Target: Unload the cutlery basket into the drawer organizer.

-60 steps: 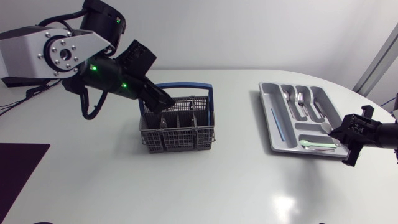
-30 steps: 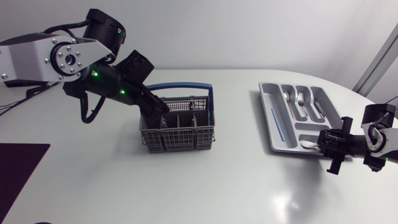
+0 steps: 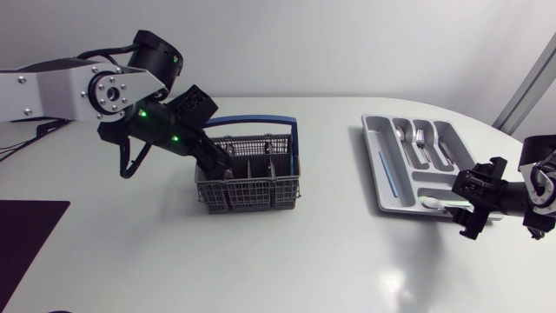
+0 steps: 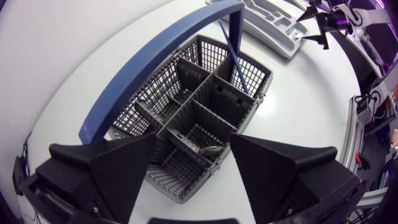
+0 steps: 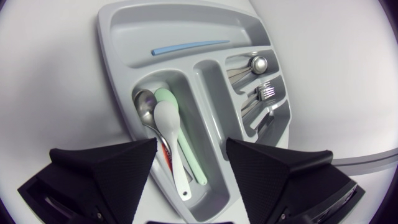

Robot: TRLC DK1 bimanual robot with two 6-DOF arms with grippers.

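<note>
The grey mesh cutlery basket point(image 3: 250, 183) with a blue handle point(image 3: 252, 122) stands left of the table's middle. My left gripper point(image 3: 222, 162) hangs open just over its left compartments. Under it in the left wrist view are the basket point(image 4: 186, 106), a metal utensil point(image 4: 208, 150) in a near compartment and a thin blue stick point(image 4: 239, 68) farther off. The grey drawer organizer point(image 3: 380, 143) lies at the right. My right gripper point(image 3: 467, 207) stands open at its near right corner. Ahead of it a white spoon point(image 5: 171, 134), a green spoon point(image 5: 186, 149) and a metal spoon point(image 5: 143, 106) lie in one compartment.
The organizer point(image 5: 118, 37) also holds a light blue stick point(image 5: 189, 46) in its long slot, plus spoons point(image 5: 252, 65) and forks point(image 5: 264, 93) in the far slots. A dark mat point(image 3: 26, 235) lies at the table's front left corner.
My right gripper opened and let go of the white spoon, which now lies in the organizer. My left gripper came down closer to the basket.
</note>
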